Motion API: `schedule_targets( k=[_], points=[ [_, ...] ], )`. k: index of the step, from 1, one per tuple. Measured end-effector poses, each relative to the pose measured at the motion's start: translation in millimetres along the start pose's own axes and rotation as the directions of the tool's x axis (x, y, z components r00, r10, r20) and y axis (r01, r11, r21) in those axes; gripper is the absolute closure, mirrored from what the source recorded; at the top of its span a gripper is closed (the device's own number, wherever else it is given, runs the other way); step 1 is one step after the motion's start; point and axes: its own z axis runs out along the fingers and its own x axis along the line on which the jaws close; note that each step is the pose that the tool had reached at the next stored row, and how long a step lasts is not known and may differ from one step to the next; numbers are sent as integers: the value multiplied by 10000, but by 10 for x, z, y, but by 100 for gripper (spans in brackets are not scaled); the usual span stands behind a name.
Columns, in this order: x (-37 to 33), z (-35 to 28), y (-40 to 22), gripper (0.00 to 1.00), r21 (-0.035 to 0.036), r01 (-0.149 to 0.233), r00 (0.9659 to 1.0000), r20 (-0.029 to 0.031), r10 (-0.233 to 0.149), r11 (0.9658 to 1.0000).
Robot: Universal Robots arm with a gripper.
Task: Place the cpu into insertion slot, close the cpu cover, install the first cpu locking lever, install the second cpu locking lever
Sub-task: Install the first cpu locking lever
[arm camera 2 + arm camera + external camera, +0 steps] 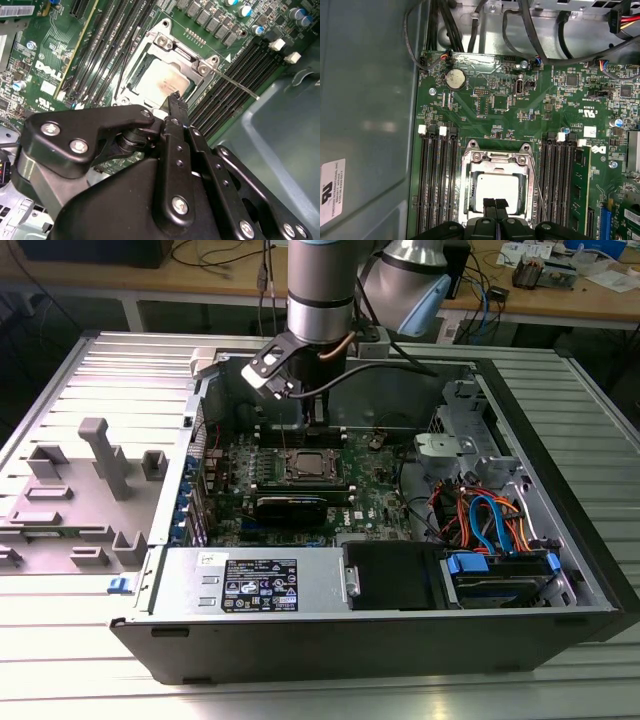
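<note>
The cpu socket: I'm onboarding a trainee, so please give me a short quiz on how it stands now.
1. True or false: the cpu lies framed by the cpu cover.
2. The gripper hovers nearest: A the cpu, B the coin battery, C the blue cables.
3. Fill in: the gripper is ___ (open or shut).
Key: 1 true; 2 A; 3 shut.

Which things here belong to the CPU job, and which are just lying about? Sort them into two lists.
Job in hand:
cpu
cpu cover, framing the cpu
locking lever
gripper, shut, over the cpu

Lying about:
memory slots
coin cell battery
graphics card
power supply
drive cables
</note>
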Motion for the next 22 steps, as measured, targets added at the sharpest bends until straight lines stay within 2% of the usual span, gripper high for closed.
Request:
schedule_targets(
  k=[4, 7, 9, 13, 22],
  points=[
    [-2, -80, 0, 89, -1, 0, 10000, -1, 0, 10000],
    [-5, -229, 0, 89, 0, 0, 10000, 0, 0, 10000],
    [-6, -304, 0, 89, 0, 0, 10000, 0, 0, 10000],
    [-8, -378, 0, 89, -1, 2, 10000, 0, -2, 10000],
    [-8, -384, -4, 89, -3, 35, 10000, 0, -35, 10000]
  ],
)
